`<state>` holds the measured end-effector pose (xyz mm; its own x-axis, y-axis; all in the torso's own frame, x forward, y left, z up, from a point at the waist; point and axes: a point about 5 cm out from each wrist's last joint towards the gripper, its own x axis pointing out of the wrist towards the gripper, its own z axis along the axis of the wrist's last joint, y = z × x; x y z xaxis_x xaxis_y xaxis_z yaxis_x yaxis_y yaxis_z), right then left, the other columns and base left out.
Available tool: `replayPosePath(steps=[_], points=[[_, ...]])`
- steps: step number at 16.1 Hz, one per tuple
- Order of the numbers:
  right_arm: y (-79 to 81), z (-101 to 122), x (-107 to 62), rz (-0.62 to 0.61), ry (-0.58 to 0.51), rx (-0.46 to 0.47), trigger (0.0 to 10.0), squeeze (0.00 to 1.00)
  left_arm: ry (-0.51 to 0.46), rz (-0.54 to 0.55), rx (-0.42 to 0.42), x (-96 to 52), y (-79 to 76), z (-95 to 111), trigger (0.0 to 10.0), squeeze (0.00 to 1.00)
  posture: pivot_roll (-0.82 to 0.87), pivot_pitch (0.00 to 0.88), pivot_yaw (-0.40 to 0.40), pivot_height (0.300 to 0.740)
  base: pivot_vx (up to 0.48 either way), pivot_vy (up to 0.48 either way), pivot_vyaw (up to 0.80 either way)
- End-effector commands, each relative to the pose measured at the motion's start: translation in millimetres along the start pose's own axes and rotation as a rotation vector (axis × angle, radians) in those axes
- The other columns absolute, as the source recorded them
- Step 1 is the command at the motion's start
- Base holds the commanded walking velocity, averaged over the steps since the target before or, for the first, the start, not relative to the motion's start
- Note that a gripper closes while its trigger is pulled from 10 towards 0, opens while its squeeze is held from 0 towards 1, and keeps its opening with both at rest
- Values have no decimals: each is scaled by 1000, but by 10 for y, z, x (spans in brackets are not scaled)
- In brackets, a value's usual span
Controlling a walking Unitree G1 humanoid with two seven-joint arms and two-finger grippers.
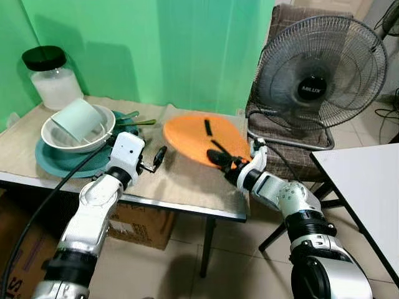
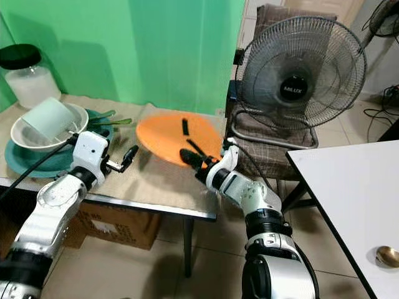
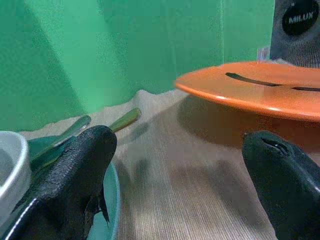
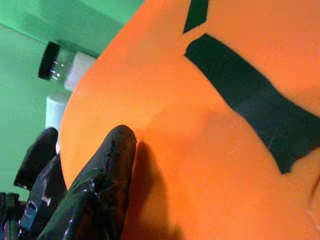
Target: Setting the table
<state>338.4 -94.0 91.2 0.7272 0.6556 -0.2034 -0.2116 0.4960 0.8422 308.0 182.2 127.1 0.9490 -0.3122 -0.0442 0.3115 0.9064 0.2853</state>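
Here we grip the orange plate (image 1: 202, 138) at the table's (image 1: 181, 180) right end.
Our right pincer (image 1: 219, 159) clamps its near rim, lifting it; our left pincer (image 1: 159, 157) hangs wide, holding nothing, beside the stacked bowl (image 1: 59, 136).

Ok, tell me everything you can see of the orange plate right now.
The round orange plastic-looking plate is glossy and shallow, with black tape strips stuck on its top. It sits tilted at the right end of the cloth-covered table, its left edge raised clear of the surface. The right hand grips its near rim, one black finger lying flat on the top face. Nothing lies on it.
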Motion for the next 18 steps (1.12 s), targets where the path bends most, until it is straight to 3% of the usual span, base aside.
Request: replayPosePath(steps=[1, 4, 6, 7, 9, 15, 17, 18], points=[[156, 167, 9, 63, -49, -94, 10000, 0, -23, 7, 2, -8, 24, 87, 10000, 0, -36, 0, -46, 740, 0, 0, 0], [224, 121, 25, 74, 7, -249, 10000, 0, 2, -11, 18, -68, -29, 103, 10000, 0, -43, 0, -41, 740, 0, 0, 0], [236, 114, 26, 77, 14, -274, 10000, 0, 11, -13, 18, -82, -37, 103, 10000, 0, -43, 0, -41, 740, 0, 0, 0], [257, 105, 24, 77, 16, -335, 10000, 0, 19, -8, 19, -120, -46, 122, 10000, 0, -47, 0, -39, 740, 0, 0, 0], [286, 142, 6, 65, -18, -398, 10000, 0, 9, 19, 25, -214, -31, 177, 10000, 0, -45, 0, -42, 740, 0, 0, 0], [521, 443, -228, 95, -285, -606, 10000, 0, -110, 127, -22, -600, -5, 567, 10000, 0, -21, 0, -69, 740, 0, 0, 0], [568, 424, -254, 108, -283, -682, 10000, 0, -84, 168, -27, -639, 24, 555, 10000, 0, -17, 0, -71, 740, 0, 0, 0], [534, 353, -229, 88, -224, -688, 10000, 0, -44, 178, -23, -643, 29, 504, 10000, 0, -19, 0, -68, 740, 0, 0, 0]])
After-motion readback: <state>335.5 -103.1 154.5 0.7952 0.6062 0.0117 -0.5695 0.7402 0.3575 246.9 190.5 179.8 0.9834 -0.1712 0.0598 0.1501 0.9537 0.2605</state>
